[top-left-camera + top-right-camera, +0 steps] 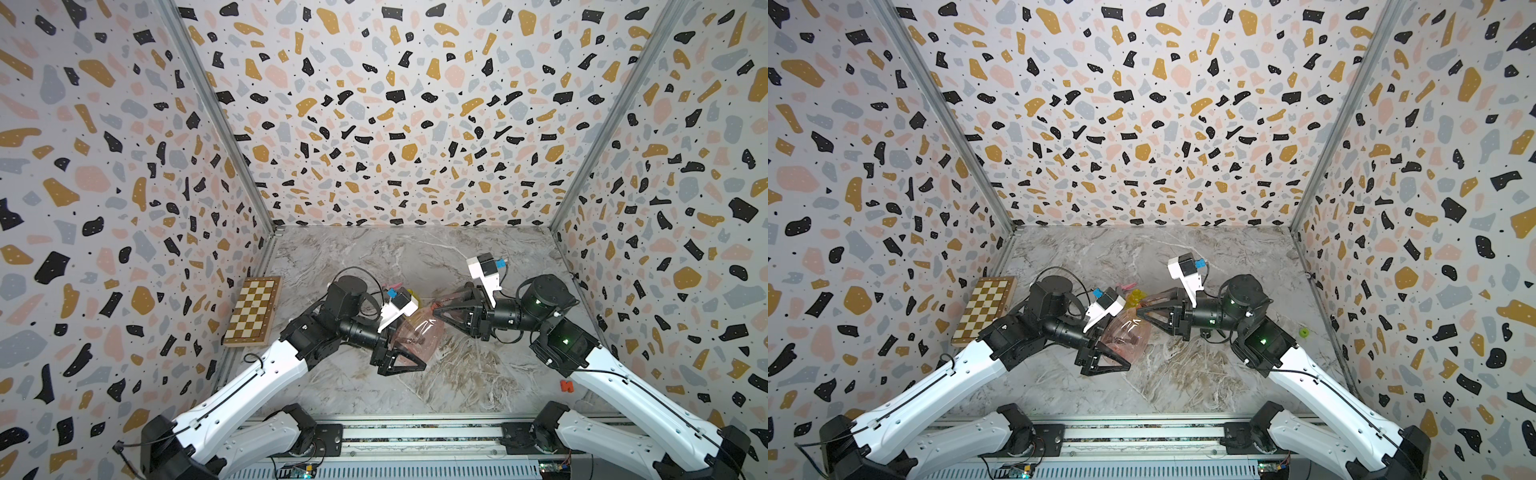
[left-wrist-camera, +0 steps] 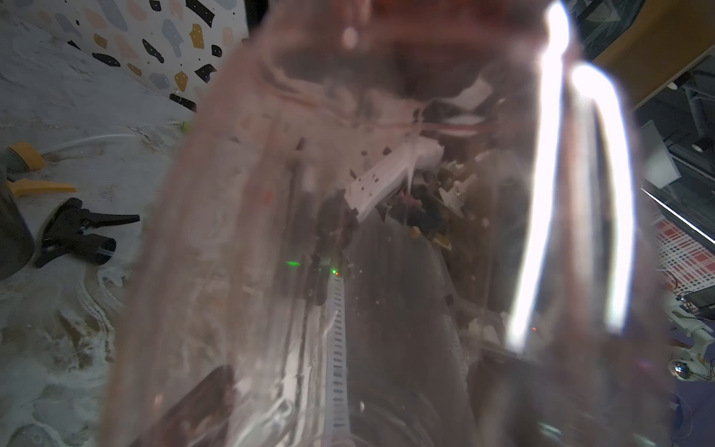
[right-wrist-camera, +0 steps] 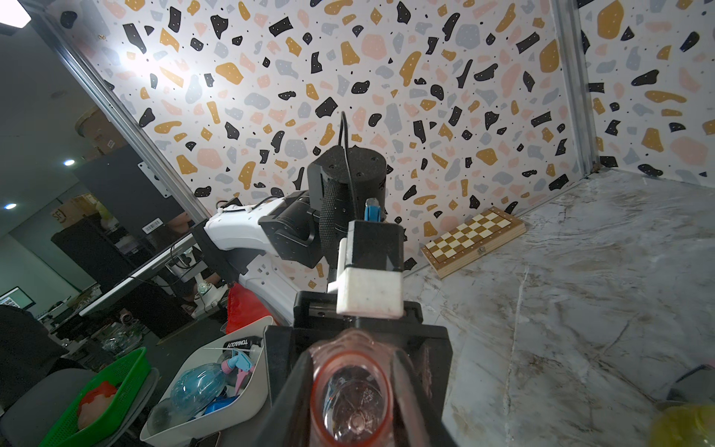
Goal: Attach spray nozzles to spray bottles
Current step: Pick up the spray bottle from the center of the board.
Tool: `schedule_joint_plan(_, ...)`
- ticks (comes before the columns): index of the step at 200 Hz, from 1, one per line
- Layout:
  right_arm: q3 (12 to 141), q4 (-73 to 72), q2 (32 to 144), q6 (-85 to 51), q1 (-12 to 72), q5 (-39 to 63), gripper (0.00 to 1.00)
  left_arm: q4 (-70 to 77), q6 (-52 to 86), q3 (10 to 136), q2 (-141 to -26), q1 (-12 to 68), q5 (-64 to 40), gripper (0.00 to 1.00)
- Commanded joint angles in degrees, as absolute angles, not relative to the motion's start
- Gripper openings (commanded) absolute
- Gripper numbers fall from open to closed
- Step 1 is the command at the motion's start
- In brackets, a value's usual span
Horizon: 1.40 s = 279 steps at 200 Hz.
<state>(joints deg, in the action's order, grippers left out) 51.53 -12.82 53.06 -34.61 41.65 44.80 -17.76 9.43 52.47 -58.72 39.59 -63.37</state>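
- The right gripper is clamping its jaws on the narrow neck of the pale pink bottle. In the right wrist view the round, open mouth is facing the camera.
- The left gripper is bracketing the bottle's round belly. Cannot tell whether its jaws are pressing on it. The translucent wall is filling the left wrist view, streaked with white glare.
- The bottle is lying across the gap between both grippers, over the middle of the marble-veined table.
- The yellow bottle is sitting just behind the pink one.
- The all-black nozzle is lying on its side on the table. Near it, the grey nozzle is showing an orange collar and trigger and a thin clear dip tube.
- A wooden chessboard is lying flat by the left wall.
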Motion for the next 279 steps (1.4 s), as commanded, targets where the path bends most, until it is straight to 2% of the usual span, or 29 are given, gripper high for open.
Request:
schedule_joint_plan(1,51.34,-12.86,50.74,-34.45,41.75,42.78,0.0,-16.99,8.55,54.23,-57.86,39.9,-62.63,0.91)
schedule_joint_plan(87,49.03,-12.0,48.7,-35.69,41.8,40.56,0.0,-18.13,8.31,55.72,-57.53,39.89,-61.98,0.81)
schedule_joint_plan(101,49.38,-11.31,48.54,-35.66,41.75,39.74,0.1,-18.24,8.26,55.81,-57.39,39.87,-61.86,0.79)
schedule_joint_plan(130,50.76,-8.87,48.1,-34.83,41.75,37.71,0.45,-18.71,8.25,56.24,-56.95,39.86,-61.04,0.72)
schedule_joint_plan(142,52.13,-6.76,47.74,-33.61,41.7,36.29,0.56,-18.94,8.05,56.34,-56.64,39.86,-60.63,0.7)
schedule_joint_plan(171,56.49,0.91,45.48,-30.45,41.42,29.37,0.68,-20.28,7.54,56.92,-55.83,39.9,-58.24,0.62)
schedule_joint_plan(213,59.76,15.63,42.24,-29.61,38.39,18.26,0.72,-22.75,8.13,58.46,-53.57,39.85,-47.23,0.42)
schedule_joint_plan(234,57.71,23.86,43.17,-30.22,35.4,15.04,0.75,-23.94,11.08,59.69,-52.91,39.86,-39.57,0.21)
schedule_joint_plan(258,53.07,31.42,44.73,-30.75,30.62,14.65,0.74,-25.21,15.06,60.63,-52.15,39.89,-31.5,0.04)
schedule_joint_plan(279,48.05,34.94,45.63,-31.37,27.73,13.38,0.73,-26.84,16.23,61.02,-51.09,39.88,-26.74,0.0)
